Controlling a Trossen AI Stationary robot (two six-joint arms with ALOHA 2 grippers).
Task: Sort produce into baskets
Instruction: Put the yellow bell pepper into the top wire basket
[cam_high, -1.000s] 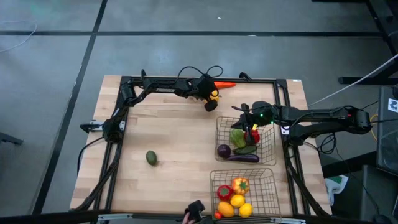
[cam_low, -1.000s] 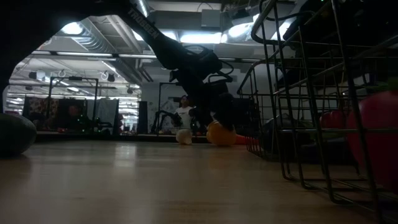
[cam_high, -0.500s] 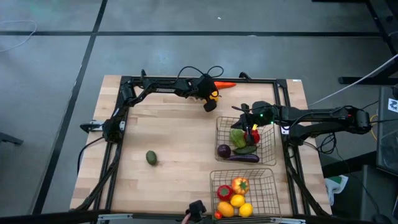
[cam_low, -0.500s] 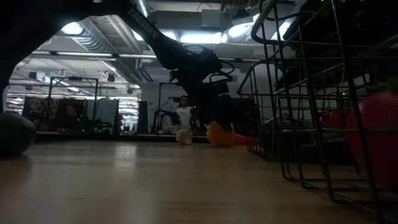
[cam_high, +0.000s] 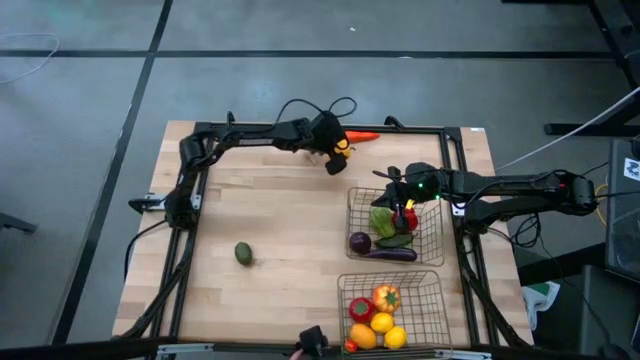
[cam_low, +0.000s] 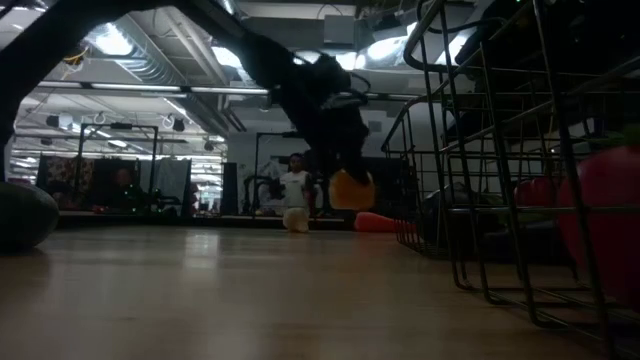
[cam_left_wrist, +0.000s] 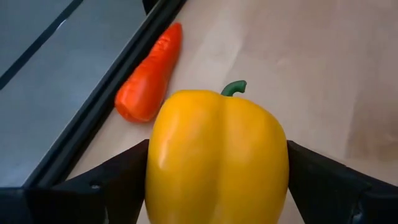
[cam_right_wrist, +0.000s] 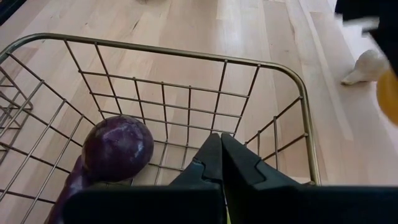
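1. Jaws of the left gripper (cam_left_wrist: 217, 186) clamp a yellow pepper (cam_left_wrist: 217, 155) from both sides near the top centre of the high view; the low view shows the pepper lifted clear of the bench (cam_high: 280, 220).
2. Jaws of the right gripper (cam_right_wrist: 221, 155) are pressed shut on nothing, poised over the upper basket (cam_high: 437, 232) at right of centre in the high view.
3. An orange carrot (cam_left_wrist: 149, 78) lies against the bench's top edge just beside the pepper; an avocado (cam_high: 243, 253) sits alone at lower left; white garlic (cam_right_wrist: 367, 65) lies outside the basket.
4. To do this carry well, I judge the pepper should travel high enough to clear the basket rims and go to the upper basket, where purple and green pieces lie.
5. The lower basket's near edge is cut off at the frame's bottom, and its mesh blocks much of the low view's right side.
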